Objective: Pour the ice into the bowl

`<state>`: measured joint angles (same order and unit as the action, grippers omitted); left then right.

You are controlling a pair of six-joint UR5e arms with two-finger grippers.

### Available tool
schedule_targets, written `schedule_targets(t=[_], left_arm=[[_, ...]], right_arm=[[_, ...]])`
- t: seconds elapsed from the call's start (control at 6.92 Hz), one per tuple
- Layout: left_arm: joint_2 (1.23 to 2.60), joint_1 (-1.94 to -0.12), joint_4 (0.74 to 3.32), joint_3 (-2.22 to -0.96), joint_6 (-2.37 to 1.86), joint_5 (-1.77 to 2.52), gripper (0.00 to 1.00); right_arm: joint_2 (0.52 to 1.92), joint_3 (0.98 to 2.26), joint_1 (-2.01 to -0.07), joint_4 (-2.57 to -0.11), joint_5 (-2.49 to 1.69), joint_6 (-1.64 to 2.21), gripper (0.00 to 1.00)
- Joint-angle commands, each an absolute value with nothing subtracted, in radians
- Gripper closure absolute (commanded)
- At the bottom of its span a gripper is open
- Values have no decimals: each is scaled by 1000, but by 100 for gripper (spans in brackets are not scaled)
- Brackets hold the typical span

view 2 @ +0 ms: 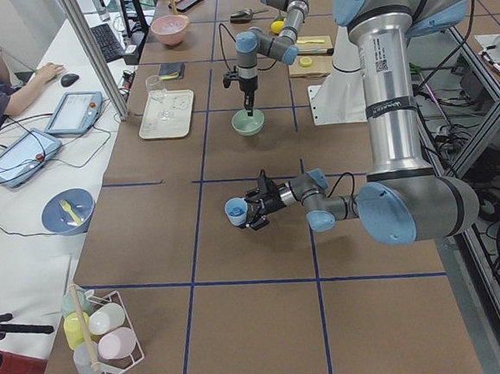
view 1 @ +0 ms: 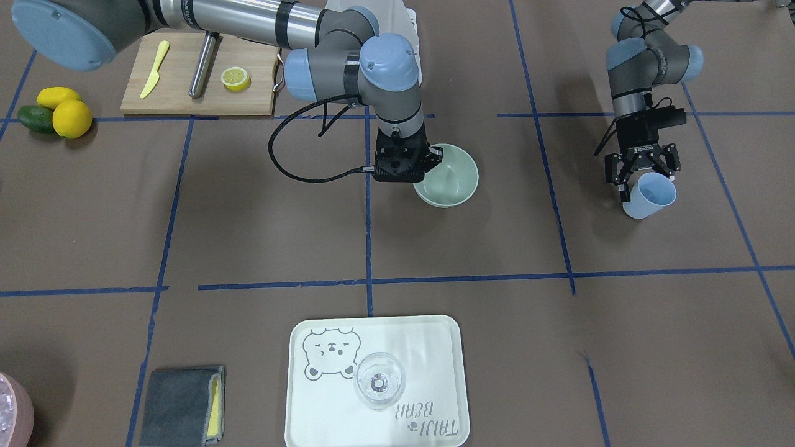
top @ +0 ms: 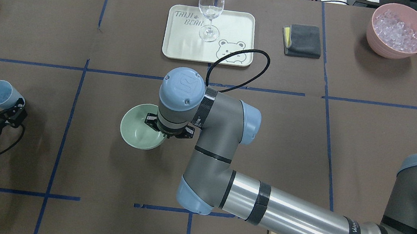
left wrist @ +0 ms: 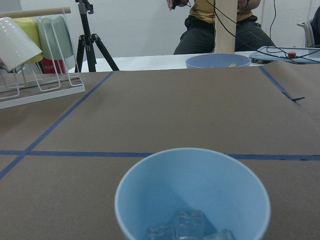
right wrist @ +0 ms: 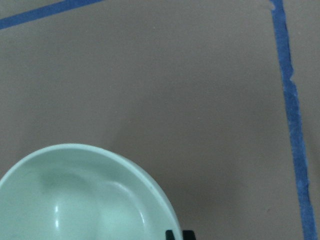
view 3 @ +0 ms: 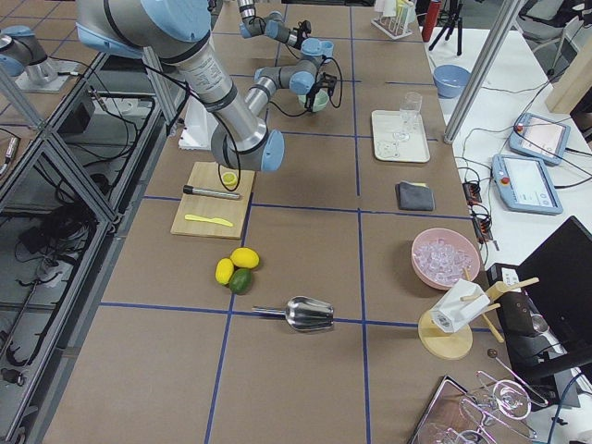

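Note:
My left gripper (view 1: pixel 643 180) is open around a light blue cup (view 1: pixel 649 195), standing on the table at the robot's far left; it also shows in the overhead view (top: pixel 1 92). The left wrist view shows the ice (left wrist: pixel 192 226), a few clear cubes, in the bottom of the cup (left wrist: pixel 150 190). The pale sage-green bowl (view 1: pixel 456 180) sits mid-table and looks empty. My right gripper (view 1: pixel 411 169) stands upright over the bowl's rim. Its fingertips (right wrist: pixel 172 234) are close together, pinching the rim of the bowl (right wrist: pixel 75 195). The wrist hides it in the overhead view.
A pink container (top: pixel 399 30) of ice cubes stands far right. A wine glass (top: pixel 210 11) stands on a pale tray (top: pixel 238 26), with a grey cloth (top: pixel 303 40) beside it. A cutting board (view 1: pixel 180 93) with a lemon half, plus whole lemons (view 1: pixel 71 117), lie near the robot's base.

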<state>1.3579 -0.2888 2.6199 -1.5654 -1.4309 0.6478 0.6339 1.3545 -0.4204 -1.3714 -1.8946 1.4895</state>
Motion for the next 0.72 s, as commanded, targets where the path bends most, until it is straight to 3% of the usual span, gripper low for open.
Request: schedule_targets(t=[0.0,0.29,0.43,0.58], left_arm=[[1374,-314,2626,-1560,-1407,664,1],[1405,-321,2628,-1525,-1407,666,1],[1405,-322,2638,-1522,-1407,664,15],[1405,-327,2648,-1520,-1405,664,69]], right_arm=[[635,1355,-419,-1371,-1894,1489,100],[634,1355,-413,-1371,-1891,1491,100],[634,1355,-407,-1370,-1872,1493,100],[632,1353,-405,-1359,-1868,1493,100]])
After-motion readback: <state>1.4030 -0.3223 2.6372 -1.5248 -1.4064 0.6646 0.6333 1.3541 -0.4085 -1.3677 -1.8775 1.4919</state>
